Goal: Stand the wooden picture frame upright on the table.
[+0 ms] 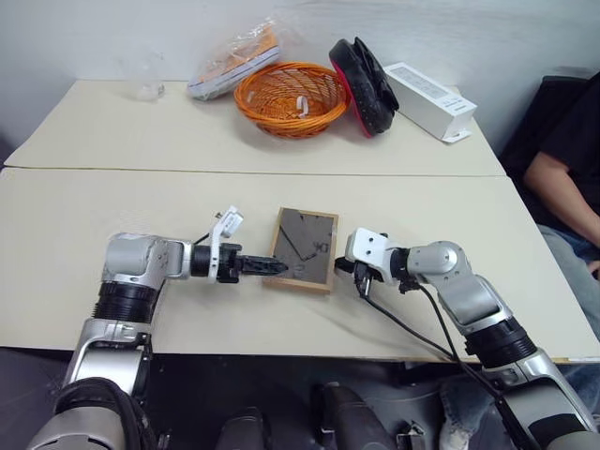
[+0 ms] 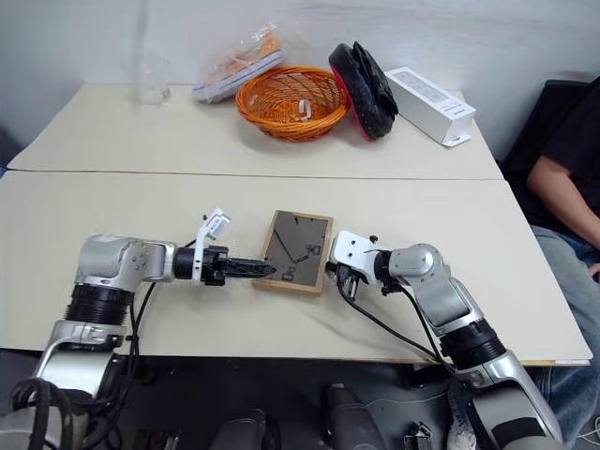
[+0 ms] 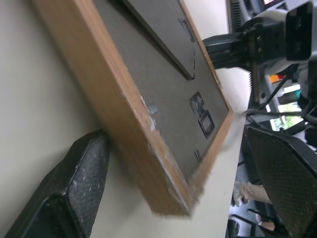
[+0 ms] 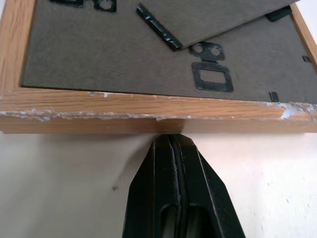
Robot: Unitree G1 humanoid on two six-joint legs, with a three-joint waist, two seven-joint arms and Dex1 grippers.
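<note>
Frame (image 1: 303,248) (one) flat on table (image 1: 112,187).

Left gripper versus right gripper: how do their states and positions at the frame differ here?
The left gripper is open, its fingers near a corner of the wooden picture frame; the right gripper is shut, its tip at the frame's opposite edge. Left comes from the robot's left, right from its right. Both sit low over the table.

A light-wood picture frame (image 1: 302,249) with a dark grey back lies on the cream table (image 1: 112,206), near an orange wicker basket (image 1: 289,97) and white box (image 1: 429,100)
</note>
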